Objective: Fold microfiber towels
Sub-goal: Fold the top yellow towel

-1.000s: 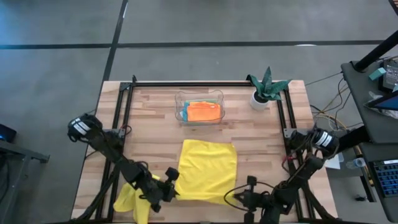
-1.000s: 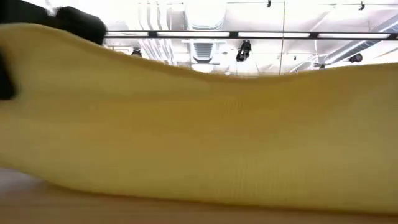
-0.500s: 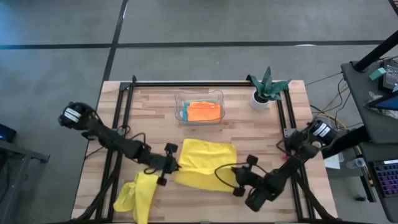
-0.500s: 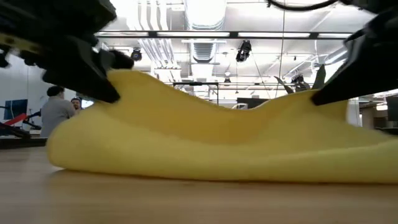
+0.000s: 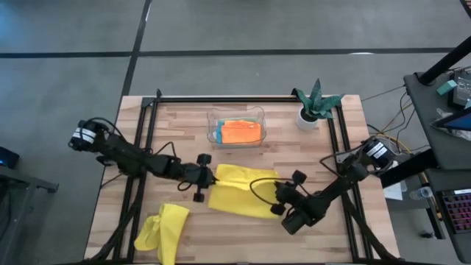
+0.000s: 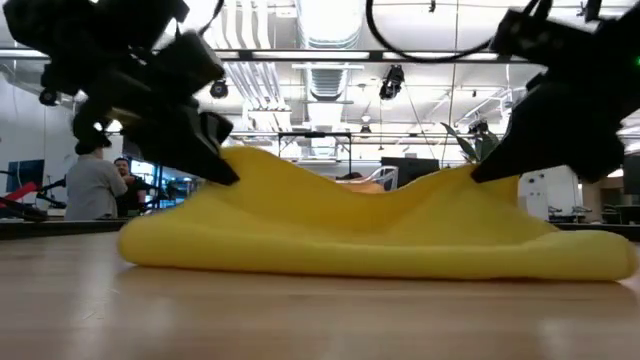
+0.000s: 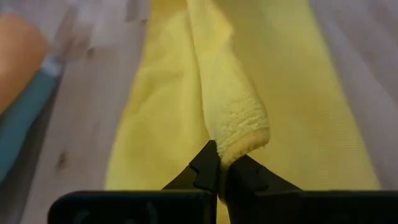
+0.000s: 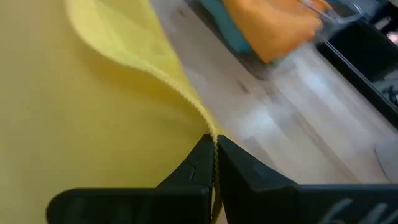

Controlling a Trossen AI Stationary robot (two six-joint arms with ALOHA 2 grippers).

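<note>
Butcher-block wood table, pale planks, black rail frame around the edges, grey concrete floor around it with dark seam lines. Bright yellow towel lies mid-table, doubled over on itself, its fold running along the near side in the low view. Left gripper is at the towel's left far corner, fingers pinched shut on a bunched bit of the cloth, clear in the left wrist view. Right gripper is at the towel's right edge, fingers closed tight on the stitched hem. Both held corners are raised off the wood, the cloth sagging between them. Second yellow towel sits crumpled at the near left of the table, well apart from both grippers. Clear plastic tray at the far centre holds an orange towel on top of a turquoise one. Small potted plant at the far right corner. Low view shows an open hall behind: white ceiling ducts, strip lights, a person in a grey top at far left. Desk with cables and gear right of the table.
</note>
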